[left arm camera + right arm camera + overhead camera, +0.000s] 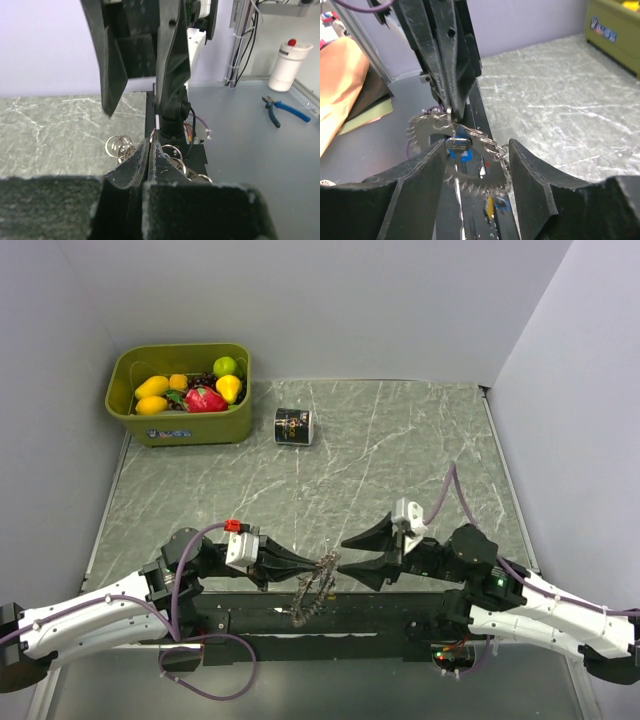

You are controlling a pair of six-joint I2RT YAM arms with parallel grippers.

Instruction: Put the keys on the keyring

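The keyring, a thin metal ring fringed with small silver teeth, hangs over the table's near edge. My left gripper is shut on the ring's top edge. In the right wrist view the keyring dangles from the left gripper, and a blue-headed key hangs inside it beside a chain of small split rings. My right gripper is open, its fingertips just short of the ring, holding nothing. In the left wrist view the left gripper is closed, with loose rings beside it and the right fingers above.
A green bin of toy fruit stands at the back left. A small black labelled can lies beside it. Off the table on the left wrist's side are a white container and blue-handled pliers.
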